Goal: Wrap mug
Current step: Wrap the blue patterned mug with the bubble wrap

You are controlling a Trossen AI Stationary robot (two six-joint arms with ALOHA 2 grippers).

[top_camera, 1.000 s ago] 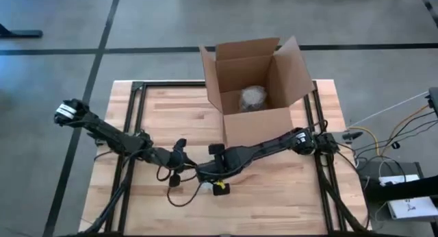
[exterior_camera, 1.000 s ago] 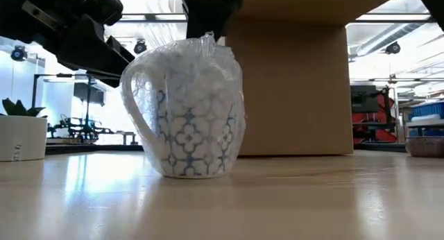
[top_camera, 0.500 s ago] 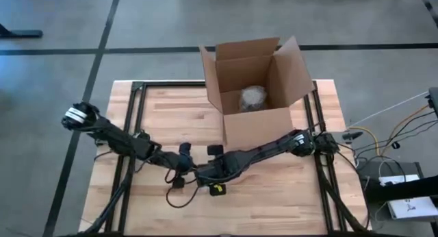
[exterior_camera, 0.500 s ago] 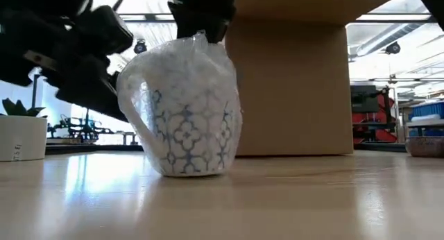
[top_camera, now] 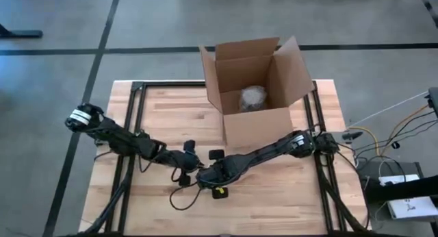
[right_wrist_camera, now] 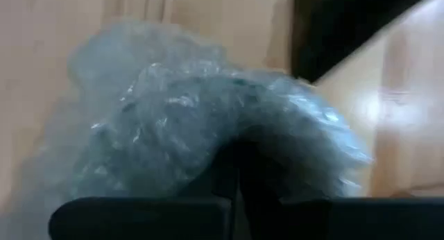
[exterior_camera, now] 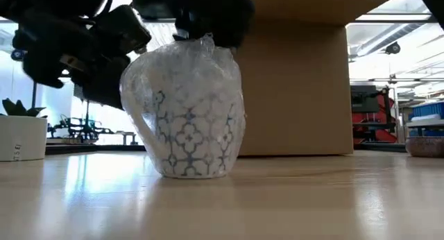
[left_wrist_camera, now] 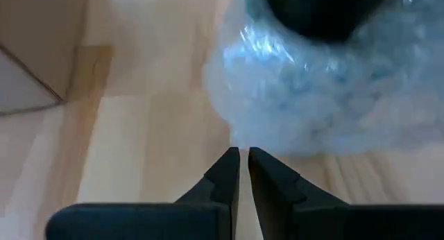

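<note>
Bubble wrap (exterior_camera: 187, 80) covers the mug (exterior_camera: 189, 129), a white one with a blue pattern, standing upright on the table (exterior_camera: 222, 198) directly below the right gripper (exterior_camera: 205, 28). That gripper sits on top of the mug, its fingers pinched together on the gathered wrap at the mouth. Left gripper (left_wrist_camera: 243, 157) is just beside the mug on its handle side, off the table, fingers nearly together with nothing between them, tips close to the wrap; contact cannot be confirmed. Beyond the right gripper stands an open box (top_camera: 256, 86) holding another wrapped bundle (top_camera: 252, 97), well apart from both grippers.
</note>
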